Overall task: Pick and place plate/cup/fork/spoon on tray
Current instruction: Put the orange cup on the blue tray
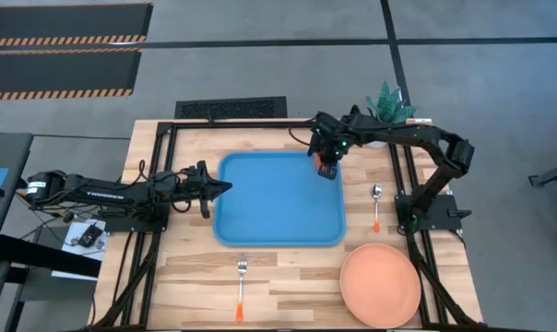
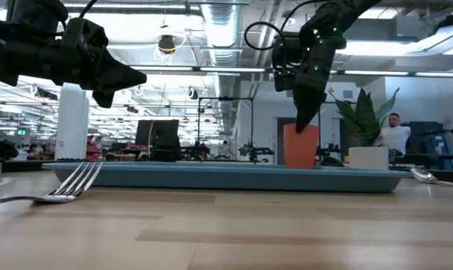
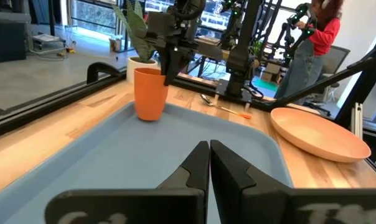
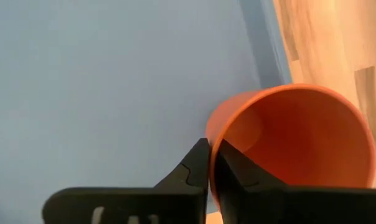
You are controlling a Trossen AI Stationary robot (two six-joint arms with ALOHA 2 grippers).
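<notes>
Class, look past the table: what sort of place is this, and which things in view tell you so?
Probably a robotics lab or workshop: exposed ceiling ducts, other robot rigs standing on benches behind, and striped floor mats beside the wooden table.

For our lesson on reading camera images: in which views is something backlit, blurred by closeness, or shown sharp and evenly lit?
Low view: bright ceiling lights leave both arms dark silhouettes, and the fork close to the lens is soft. Right wrist view: the cup fills the lower right of the frame, slightly blurred. High view: even light, with the tray and plate crisp.
</notes>
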